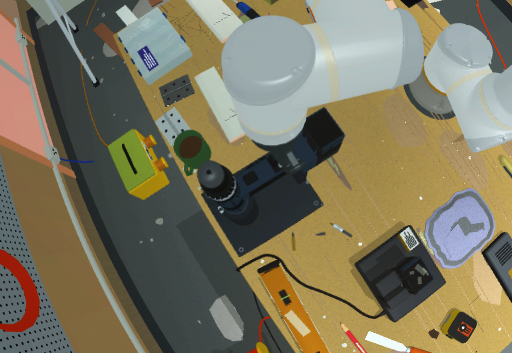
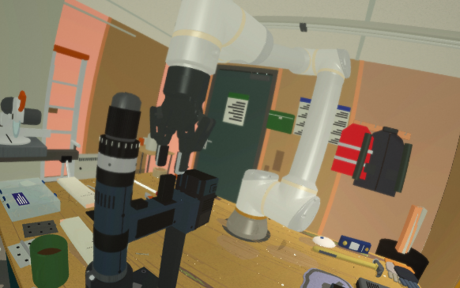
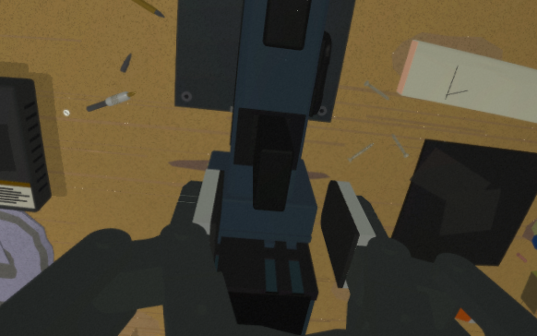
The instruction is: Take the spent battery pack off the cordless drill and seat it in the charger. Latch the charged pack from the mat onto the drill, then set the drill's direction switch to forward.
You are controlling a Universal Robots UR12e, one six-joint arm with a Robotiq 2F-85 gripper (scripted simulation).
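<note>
The black battery pack (image 2: pixel 201 198) sits latched on the foot of the blue cordless drill (image 2: pixel 120 190), which stands chuck-up in a stand on a black base plate (image 1: pixel 272 213). My gripper (image 2: pixel 170 162) hangs open just above the pack on the drill's foot, holding nothing; in the wrist camera its fingers (image 3: pixel 271 217) straddle the blue foot (image 3: pixel 269 184). The charger (image 1: pixel 400 275) sits to the right on the bench, with its bay empty. The grey-lilac mat (image 1: pixel 462 228) lies beyond the charger.
A green mug (image 1: pixel 192 149) stands close to the drill's chuck, and white blocks (image 1: pixel 220 103) and metal plates (image 1: pixel 176 89) lie behind it. A black cable (image 1: pixel 310 288) runs from the charger past an orange level (image 1: pixel 290 305). Small bits lie loose on the bench.
</note>
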